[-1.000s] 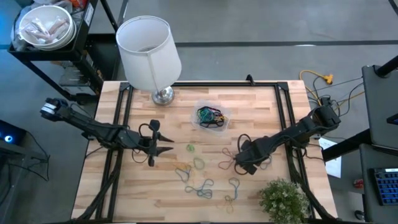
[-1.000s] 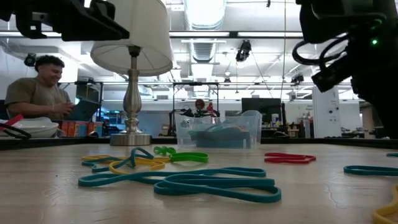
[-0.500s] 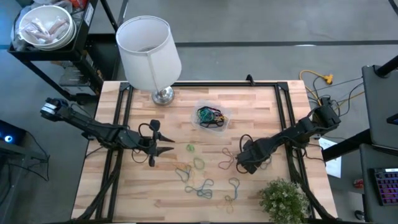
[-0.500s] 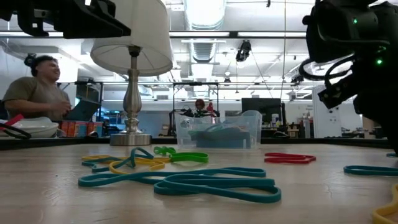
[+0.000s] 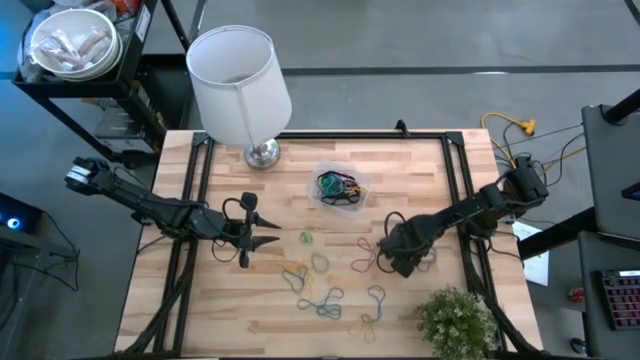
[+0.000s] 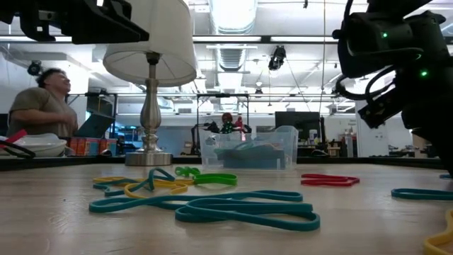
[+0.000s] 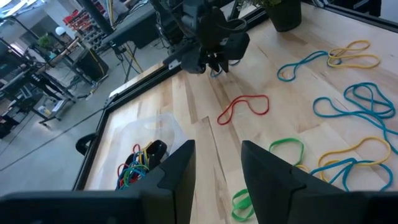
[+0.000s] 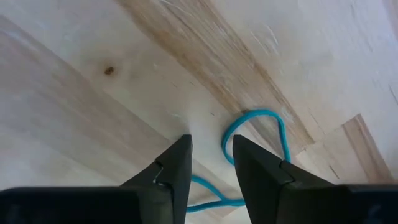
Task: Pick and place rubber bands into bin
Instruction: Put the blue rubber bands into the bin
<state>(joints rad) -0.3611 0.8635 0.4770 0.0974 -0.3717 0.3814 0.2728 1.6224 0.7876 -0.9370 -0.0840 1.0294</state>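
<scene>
While the right hand [image 5: 384, 263] sits low over the tabletop [image 5: 420, 180] toward its right edge, its fingers are spread a little with nothing between them. The wrist camera shows a blue rubber band [image 8: 255, 134] lying flat on the wood just past the fingertips, so my guess is it's lining up to nip that loop.

The bin [image 5: 340, 189] sits near the middle, closer to the far edge by the lamp [image 5: 240, 80], with a tangle of bands already in it. It looks handy for both arms.

More rubber bands [image 5: 322, 298] lie loose along the near side, including a red one [image 7: 244, 107] between the two hands.

The left hand [image 5: 272, 240] hangs spread and empty left of centre, pointing at the pile, probably just waiting.

No labels or writing I can read anywhere.
</scene>
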